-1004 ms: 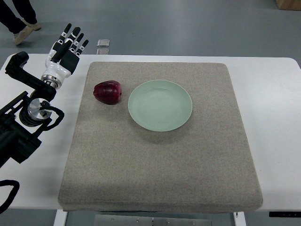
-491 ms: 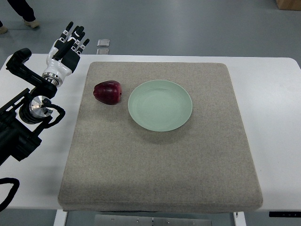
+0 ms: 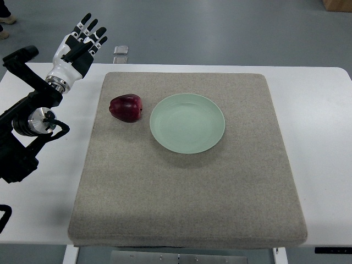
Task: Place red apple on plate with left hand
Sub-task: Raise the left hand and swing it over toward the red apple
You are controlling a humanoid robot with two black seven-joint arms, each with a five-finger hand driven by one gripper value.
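A dark red apple [image 3: 126, 108] lies on the grey felt mat [image 3: 187, 187], just left of a pale green plate [image 3: 187, 122]. The plate holds nothing. My left hand [image 3: 82, 44] is raised over the table's far left corner, up and to the left of the apple, well apart from it. Its fingers are spread and it holds nothing. The left arm [image 3: 27, 126] comes in along the left edge. The right arm is out of view.
The mat lies on a white table [image 3: 319, 137]. A small grey object [image 3: 121, 50] lies on the floor beyond the table's far edge. A person's shoe [image 3: 5, 19] shows at the top left corner.
My left hand has moved up and slightly to the right, further from the table's near side. The person's feet have moved off to the left. Apple and plate have not moved.
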